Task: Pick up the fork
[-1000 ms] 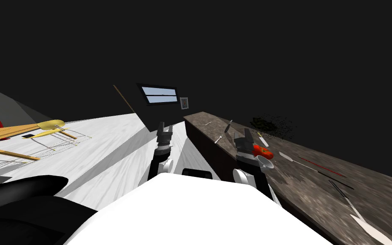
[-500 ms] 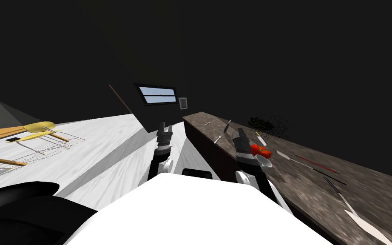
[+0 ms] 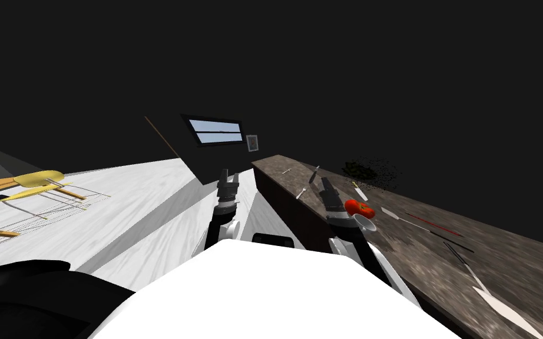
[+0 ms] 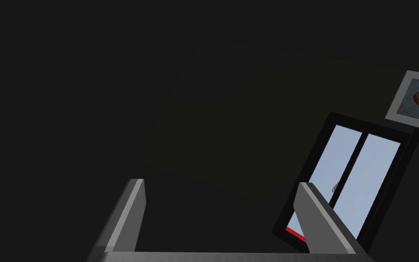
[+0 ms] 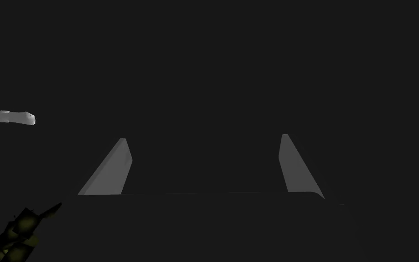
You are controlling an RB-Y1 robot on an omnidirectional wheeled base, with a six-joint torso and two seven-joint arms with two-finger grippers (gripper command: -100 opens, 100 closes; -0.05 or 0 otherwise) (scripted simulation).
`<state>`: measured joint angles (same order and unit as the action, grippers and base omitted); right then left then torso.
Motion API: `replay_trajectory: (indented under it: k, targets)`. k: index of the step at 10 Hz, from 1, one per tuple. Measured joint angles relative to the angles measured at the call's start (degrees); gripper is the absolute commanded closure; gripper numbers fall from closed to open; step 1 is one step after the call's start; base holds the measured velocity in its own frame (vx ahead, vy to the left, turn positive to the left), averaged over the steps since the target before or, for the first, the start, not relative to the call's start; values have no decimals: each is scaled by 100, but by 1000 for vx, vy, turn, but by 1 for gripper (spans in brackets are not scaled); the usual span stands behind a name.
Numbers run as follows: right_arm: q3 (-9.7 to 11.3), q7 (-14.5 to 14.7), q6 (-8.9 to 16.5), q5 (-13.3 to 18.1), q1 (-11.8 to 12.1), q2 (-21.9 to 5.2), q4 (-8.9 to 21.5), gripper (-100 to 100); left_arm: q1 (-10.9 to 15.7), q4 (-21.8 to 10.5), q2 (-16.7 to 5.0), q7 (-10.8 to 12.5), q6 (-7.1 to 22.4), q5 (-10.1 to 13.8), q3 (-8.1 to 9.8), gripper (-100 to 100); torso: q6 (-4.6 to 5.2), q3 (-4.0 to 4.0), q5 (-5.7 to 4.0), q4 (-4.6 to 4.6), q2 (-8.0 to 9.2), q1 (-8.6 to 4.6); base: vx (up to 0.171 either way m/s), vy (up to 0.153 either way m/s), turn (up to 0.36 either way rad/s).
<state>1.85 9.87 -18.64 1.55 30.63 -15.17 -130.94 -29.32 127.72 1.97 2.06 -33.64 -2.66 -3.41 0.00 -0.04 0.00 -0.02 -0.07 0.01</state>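
Note:
A small silvery utensil, which looks like the fork, lies near the front edge of the dark stone counter. My right gripper hovers just to its right over the counter, beside a red tomato. In the right wrist view the right gripper is open with nothing between its fingers, facing darkness. A white-tipped handle and a yellow-green speckled patch lie off to one side. My left gripper is held out over the floor, left of the counter, and is open.
The counter also bears a knife, a yellow-handled utensil, a white cup, a spatula, red and black sticks and a large white blade. Yellow chairs stand on the white floor far left.
My view has swung, sliding the chairs and window leftward. My right gripper has shifted a little left over the counter, away from the tomato and toward the small utensil. The left arm is unmoved.

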Motion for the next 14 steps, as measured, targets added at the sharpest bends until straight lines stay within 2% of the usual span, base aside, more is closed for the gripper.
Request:
replay_trajectory:
  k: [6,12,14]
  targets:
    - [280,441,119,495,-53,-1020,-4,-100,0,0,0,0,0,0,0,0,0,-2,0,-1,-3,3,24,12,-26]
    - [480,725,195,911,-77,-1985,-22,-100,0,0,0,0,0,0,0,0,0,-1,0,0,-1,1,26,14,-19]
    - [610,840,267,1124,-145,-2327,-7,-100,0,0,0,0,0,0,0,0,0,-3,0,-1,-4,3,23,11,-7]
